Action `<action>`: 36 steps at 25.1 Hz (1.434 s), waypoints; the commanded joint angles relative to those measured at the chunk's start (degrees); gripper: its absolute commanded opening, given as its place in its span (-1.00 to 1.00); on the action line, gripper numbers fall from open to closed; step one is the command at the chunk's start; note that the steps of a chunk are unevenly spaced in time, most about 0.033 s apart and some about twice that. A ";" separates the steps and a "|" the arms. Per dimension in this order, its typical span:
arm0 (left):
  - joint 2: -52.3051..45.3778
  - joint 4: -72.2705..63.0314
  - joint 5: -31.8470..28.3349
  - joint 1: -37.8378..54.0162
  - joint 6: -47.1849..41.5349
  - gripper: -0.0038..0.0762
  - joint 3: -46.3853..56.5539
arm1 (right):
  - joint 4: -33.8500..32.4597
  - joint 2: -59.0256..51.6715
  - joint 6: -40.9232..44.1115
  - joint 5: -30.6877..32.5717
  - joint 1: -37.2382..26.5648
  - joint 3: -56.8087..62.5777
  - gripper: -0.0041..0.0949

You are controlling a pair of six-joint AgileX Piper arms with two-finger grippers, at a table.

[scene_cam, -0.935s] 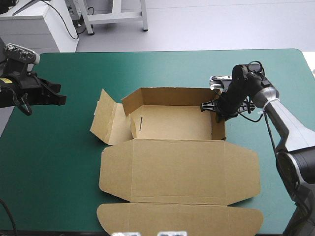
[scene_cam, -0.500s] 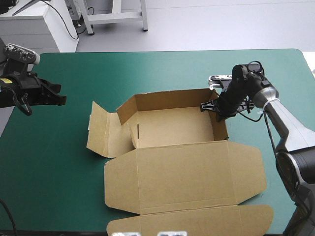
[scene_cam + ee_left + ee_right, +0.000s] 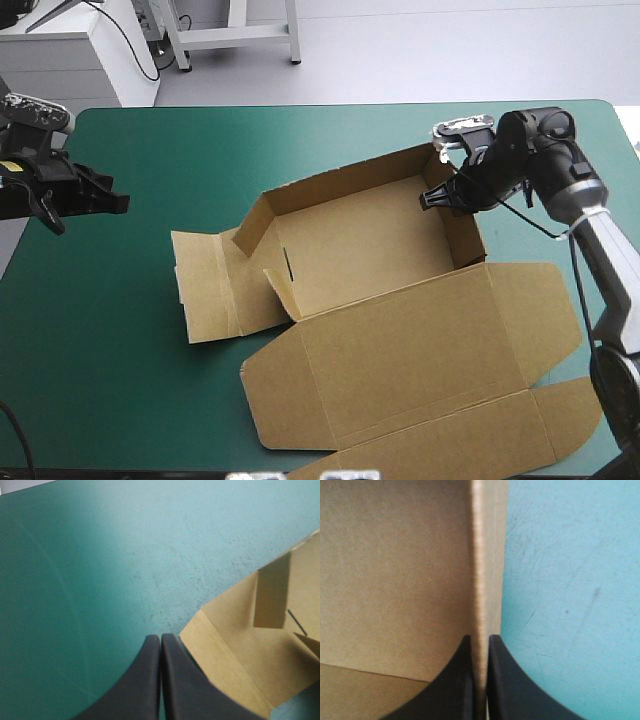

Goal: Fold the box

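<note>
The box is lying right of the closed, empty left gripper; the right gripper is clamping it at the far right.

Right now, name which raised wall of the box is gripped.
The right end wall: the right arm's jaws are shut on its top edge. The far wall stands free; the left wall is folded outward.

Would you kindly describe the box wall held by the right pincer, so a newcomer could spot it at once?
On the teal-green table lies the brown box, its lid flat toward the near edge. The wall on the right arm's side stands upright, the only one clamped in the right pincer.
</note>
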 commanded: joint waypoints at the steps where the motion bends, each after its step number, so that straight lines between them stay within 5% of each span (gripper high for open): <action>1: -0.27 0.31 -2.66 0.10 -1.53 -0.93 -1.59 | 0.92 -7.03 -1.45 0.77 -0.14 -2.28 -0.96; 6: 1.40 3.46 -2.80 0.10 -2.29 -0.93 -1.59 | 0.64 -12.78 -1.69 -0.35 -1.46 -2.28 -0.96; 12: 3.82 4.93 -8.06 0.10 -0.80 -0.93 3.13 | 18.99 -15.45 -10.25 0.77 -16.12 -2.28 -0.96; 19: 8.35 -6.45 -12.43 0.10 3.71 -0.93 9.62 | 21.32 -15.57 -12.56 0.59 -18.36 -2.17 -0.96; 27: 15.93 -25.19 -7.16 0.10 12.93 -0.93 10.07 | 21.94 -15.47 -13.06 -0.21 -18.36 -2.17 -0.96; 36: 22.45 -43.65 2.95 0.00 13.70 -0.93 10.07 | 23.14 -15.26 -12.41 -2.43 -18.36 -2.17 -0.96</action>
